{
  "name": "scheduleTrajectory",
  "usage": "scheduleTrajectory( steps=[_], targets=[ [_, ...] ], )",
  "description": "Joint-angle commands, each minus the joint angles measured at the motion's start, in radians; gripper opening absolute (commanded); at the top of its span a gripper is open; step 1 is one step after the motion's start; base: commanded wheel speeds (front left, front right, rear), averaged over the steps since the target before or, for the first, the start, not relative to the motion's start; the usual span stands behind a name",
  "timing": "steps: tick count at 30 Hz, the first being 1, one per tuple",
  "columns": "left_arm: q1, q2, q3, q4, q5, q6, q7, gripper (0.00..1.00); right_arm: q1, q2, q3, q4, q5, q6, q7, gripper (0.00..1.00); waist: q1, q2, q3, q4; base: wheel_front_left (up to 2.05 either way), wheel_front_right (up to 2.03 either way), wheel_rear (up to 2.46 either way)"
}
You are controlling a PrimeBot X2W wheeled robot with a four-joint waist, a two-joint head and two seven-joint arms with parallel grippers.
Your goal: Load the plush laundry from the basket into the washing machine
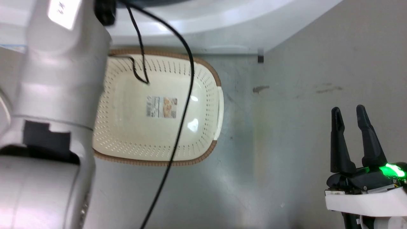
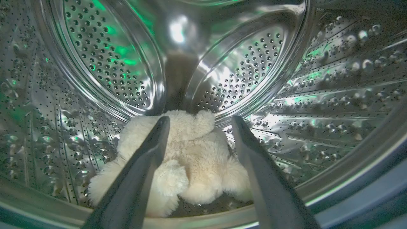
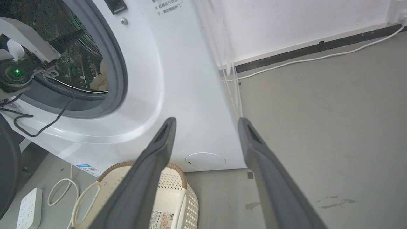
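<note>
1. The left gripper [image 2: 200, 119] reaches inside the washing machine's [image 3: 178, 63] steel drum [image 2: 334, 79], fingers spread wide apart, holding nothing.
2. The plush laundry [image 2: 197, 149] lies on the drum's bottom, just beyond those fingers (cream fur, limbs splayed).
3. The right gripper [image 1: 348, 108] hangs open over the floor [image 1: 286, 159], right of the basket [image 1: 205, 78].

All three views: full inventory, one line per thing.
plush laundry: one, cream, on the drum bottom inside the washing machine
washing machine: one, white with steel drum, behind the basket
basket: one, cream with brown rim, on the floor before the machine
label sticker: one, printed, basket bottom
power strip: one, white, floor beside basket
black cable: one, black, hanging across the basket
left pincer: one, dark, open, inside the drum over the plush laundry
right pincer: one, dark, open, over the floor, holding nothing
</note>
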Motion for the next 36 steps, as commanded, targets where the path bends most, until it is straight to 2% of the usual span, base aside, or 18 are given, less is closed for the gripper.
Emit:
scheduleTrajectory(
  steps=[1, 18, 28, 36],
  targets=[
    [0.025, -0.006, 0.003, -0.005, -0.009, 0.002, -0.005, 1.0, -0.007, -0.002, -0.004, 0.004, -0.003, 0.001, -0.005, 1.0, 0.0001, -0.0001, -0.036, 0.01, 0.0, 0.0, 0.0],
    [0.311, -0.054, -0.016, -0.066, -0.063, 0.002, -0.005, 1.0, 0.023, -0.002, 0.001, 0.069, 0.003, 0.001, -0.005, 1.0, 0.0001, -0.0001, -0.261, 0.042, 0.0, 0.0, 0.0],
    [0.522, -0.062, -0.053, -0.167, -0.096, -0.015, -0.005, 1.0, 0.057, -0.002, 0.001, 0.1, 0.002, 0.001, -0.005, 1.0, 0.0001, -0.0001, -0.379, 0.077, 0.0, 0.0, 0.0],
    [0.686, -0.063, -0.071, -0.276, -0.126, 0.003, -0.005, 1.0, 0.092, -0.002, -0.002, 0.128, 0.007, 0.001, -0.004, 1.0, 0.0001, -0.0001, -0.47, 0.116, 0.0, 0.0, 0.0]
  ],
)
